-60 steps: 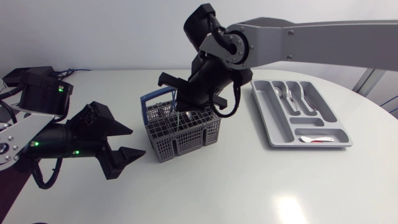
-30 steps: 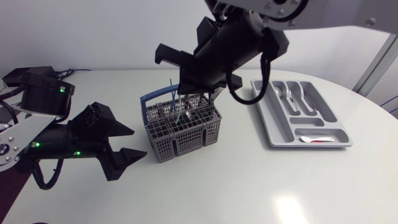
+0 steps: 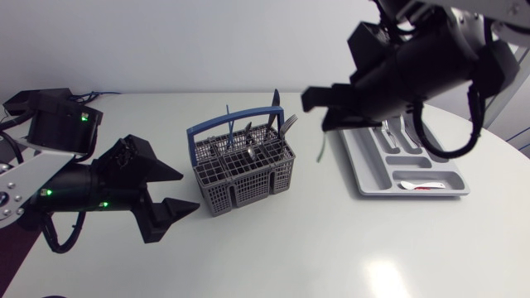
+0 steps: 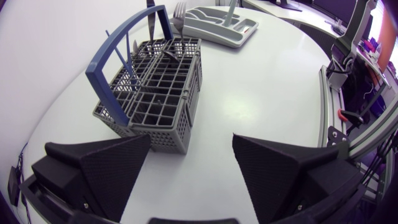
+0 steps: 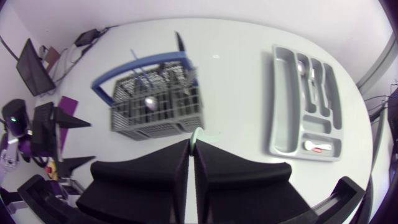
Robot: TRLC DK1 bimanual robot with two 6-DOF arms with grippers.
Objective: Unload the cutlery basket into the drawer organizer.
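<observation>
Basket [image 3: 248, 185] holds cutlery [image 3: 252, 153], organizer [image 3: 365, 170] spoons [image 5: 314, 78], tool [image 5: 191, 147] a utensil [image 3: 319, 150].

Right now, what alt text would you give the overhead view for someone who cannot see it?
The right gripper hangs over the white table between a grey cutlery basket with a blue handle and a grey drawer organizer, shut on a thin pale green utensil. The left gripper sits open beside the basket.
</observation>
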